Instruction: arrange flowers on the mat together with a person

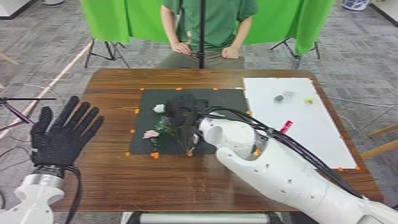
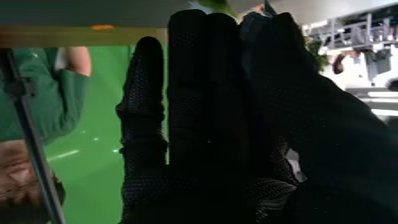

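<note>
Over the black mat (image 1: 171,145), the right hand (image 1: 185,111) holds its fingers straight, the thumb close alongside them with a narrow space between; whether it grips a stem I cannot tell. In the right wrist view a pale blossom (image 2: 216,6) lies near the fingertips, and green leaves (image 2: 313,45) lie beyond the thumb.

Taking the right hand as the clock's centre in the head view, a white flower (image 1: 160,108) is just beside it at 9 o'clock. Green foliage (image 1: 163,123) and, a little farther out, a pink flower (image 1: 151,134) are between 7 and 8, all on the black mat. Between 8 and 9, well apart, the left hand (image 1: 59,144) is at the table's edge, wide, fingers spread.

A white sheet (image 1: 330,142) spans roughly 2 to 4 o'clock, bearing a small greyish item (image 1: 282,96) between 2 and 3, a yellow-green item (image 1: 309,101) near 3, and a red item (image 1: 286,126) between 3 and 4. Orange marks (image 1: 155,155) edge the black mat on the brown table (image 1: 178,187).
</note>
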Controlling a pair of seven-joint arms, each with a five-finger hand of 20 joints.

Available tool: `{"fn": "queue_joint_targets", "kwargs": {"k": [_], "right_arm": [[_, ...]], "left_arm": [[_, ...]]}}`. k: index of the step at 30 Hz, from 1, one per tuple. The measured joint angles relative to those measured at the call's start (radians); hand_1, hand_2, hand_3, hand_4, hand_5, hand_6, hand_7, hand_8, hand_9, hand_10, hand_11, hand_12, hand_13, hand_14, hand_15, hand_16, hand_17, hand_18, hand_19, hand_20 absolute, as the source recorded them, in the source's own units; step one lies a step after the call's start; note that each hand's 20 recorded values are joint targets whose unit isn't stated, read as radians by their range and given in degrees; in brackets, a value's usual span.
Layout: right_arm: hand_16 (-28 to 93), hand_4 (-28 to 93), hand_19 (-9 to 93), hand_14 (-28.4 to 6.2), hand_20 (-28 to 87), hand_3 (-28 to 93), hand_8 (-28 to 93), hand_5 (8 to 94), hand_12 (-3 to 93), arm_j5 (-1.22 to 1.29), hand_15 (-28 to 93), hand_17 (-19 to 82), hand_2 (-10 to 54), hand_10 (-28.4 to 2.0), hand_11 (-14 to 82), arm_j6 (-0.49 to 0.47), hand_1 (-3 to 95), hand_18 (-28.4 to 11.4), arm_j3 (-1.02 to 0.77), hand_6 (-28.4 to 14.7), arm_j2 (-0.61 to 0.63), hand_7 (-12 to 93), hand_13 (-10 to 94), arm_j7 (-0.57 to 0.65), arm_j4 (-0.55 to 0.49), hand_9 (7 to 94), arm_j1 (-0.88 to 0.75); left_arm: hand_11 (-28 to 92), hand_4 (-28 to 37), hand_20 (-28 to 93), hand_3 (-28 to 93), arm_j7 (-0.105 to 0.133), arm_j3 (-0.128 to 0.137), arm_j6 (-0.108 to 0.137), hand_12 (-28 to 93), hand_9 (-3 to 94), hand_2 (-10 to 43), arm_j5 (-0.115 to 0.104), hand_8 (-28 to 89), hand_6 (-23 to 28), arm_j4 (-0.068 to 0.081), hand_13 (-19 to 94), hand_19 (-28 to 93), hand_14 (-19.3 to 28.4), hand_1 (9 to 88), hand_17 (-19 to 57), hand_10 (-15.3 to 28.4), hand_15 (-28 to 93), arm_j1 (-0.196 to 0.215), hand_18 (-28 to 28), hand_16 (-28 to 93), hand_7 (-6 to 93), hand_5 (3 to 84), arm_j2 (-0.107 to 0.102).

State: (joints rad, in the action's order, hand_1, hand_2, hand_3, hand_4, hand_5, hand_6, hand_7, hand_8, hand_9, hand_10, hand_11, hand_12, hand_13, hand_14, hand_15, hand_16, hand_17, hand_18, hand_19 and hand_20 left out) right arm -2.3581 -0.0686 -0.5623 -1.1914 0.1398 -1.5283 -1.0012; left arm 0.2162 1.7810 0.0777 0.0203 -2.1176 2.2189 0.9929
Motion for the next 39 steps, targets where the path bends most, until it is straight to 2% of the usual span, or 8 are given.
{"fn": "queue_joint_targets", "kwargs": {"k": [9,14,17,20,22,25,28,39], "right_arm": [[35,-28,64,-2.3,35,65,-9,64.7,29.5,-0.051,28,34,-8.7,-6.6,9.7,-0.009,57.5,-14.8,-0.006,2.9,-0.032,47,64,0.007,0.076,72.4,0.038],[35,-28,64,-2.4,34,66,-9,64.5,29.2,-0.061,28,33,-8.8,-6.6,10.0,-0.023,57.2,-14.8,-0.002,3.0,-0.021,46,64,0.013,0.075,72.3,0.030],[35,-28,64,-2.4,34,66,-10,63.2,28.8,-0.062,28,33,-9.1,-6.9,10.5,-0.026,57.4,-14.7,0.031,3.1,0.014,44,64,0.048,0.020,71.6,0.018],[34,-28,64,-2.1,34,66,-11,62.2,27.3,-0.089,28,33,-9.3,-7.2,11.3,-0.027,57.6,-14.8,0.053,3.1,0.051,42,63,0.057,-0.054,70.4,0.000],[34,-28,64,-2.2,33,66,-12,61.4,24.9,-0.097,28,32,-9.4,-7.3,12.7,-0.027,57.6,-14.8,0.054,3.0,0.054,40,63,0.058,-0.063,68.6,-0.007],[34,-28,65,-2.2,33,67,-11,60.4,20.7,-0.095,28,32,-9.5,-7.8,15.1,-0.027,57.5,-14.7,0.055,2.9,0.051,35,63,0.062,-0.058,65.9,-0.009],[34,-28,65,-2.1,32,68,-11,60.0,18.3,-0.089,28,32,-9.5,-8.2,16.4,-0.025,57.6,-14.7,0.057,3.1,0.052,32,62,0.076,-0.055,64.4,-0.009],[34,-28,64,-1.9,31,72,-12,58.5,16.1,-0.077,28,32,-9.0,-8.1,16.5,-0.028,58.5,-14.6,0.052,3.5,0.068,27,62,0.097,-0.081,61.8,-0.017]], "left_arm": [[15,-28.3,11,69,0.000,-0.003,0.003,9,37.6,10.7,-0.002,-8,5.8,0.007,28,29,15.3,25.9,-3.2,14.5,25,-0.015,12.9,-5,5.5,41.1,-0.005],[15,-28.3,11,69,-0.002,0.019,0.001,9,37.7,10.7,-0.003,-8,5.8,0.005,28,29,15.3,26.0,-3.2,14.5,25,-0.004,12.9,-5,5.4,41.1,-0.001],[15,-28.3,11,69,-0.003,0.063,0.001,9,37.7,10.7,-0.004,-8,5.8,-0.026,28,29,15.3,26.0,-3.2,14.5,25,0.032,12.9,-5,5.4,41.1,0.010],[15,-28.3,11,69,-0.002,0.067,0.001,9,37.7,10.7,-0.005,-8,5.8,-0.050,28,29,15.3,25.9,-3.2,14.5,25,0.070,12.9,-5,5.4,41.1,0.011],[15,-28.3,11,69,-0.003,0.049,0.001,9,37.7,10.8,-0.005,-8,5.8,-0.042,28,29,15.3,26.0,-3.2,14.4,25,0.075,12.9,-5,5.4,41.1,0.010],[15,-28.3,11,69,-0.011,0.018,0.001,9,37.7,10.7,-0.005,-8,5.8,-0.011,28,29,15.3,26.0,-3.2,14.5,25,0.057,12.9,-5,5.4,41.1,0.010],[15,-28.3,11,69,-0.019,0.012,0.001,9,37.7,10.7,-0.006,-8,5.8,0.006,28,29,15.3,26.0,-3.2,14.5,25,0.031,12.9,-5,5.4,41.1,0.011],[15,-28.3,11,69,-0.025,0.042,-0.002,9,37.6,10.7,-0.008,-8,5.8,-0.023,28,29,15.4,25.9,-3.2,14.5,25,0.054,12.9,-5,5.4,41.1,0.017]]}}
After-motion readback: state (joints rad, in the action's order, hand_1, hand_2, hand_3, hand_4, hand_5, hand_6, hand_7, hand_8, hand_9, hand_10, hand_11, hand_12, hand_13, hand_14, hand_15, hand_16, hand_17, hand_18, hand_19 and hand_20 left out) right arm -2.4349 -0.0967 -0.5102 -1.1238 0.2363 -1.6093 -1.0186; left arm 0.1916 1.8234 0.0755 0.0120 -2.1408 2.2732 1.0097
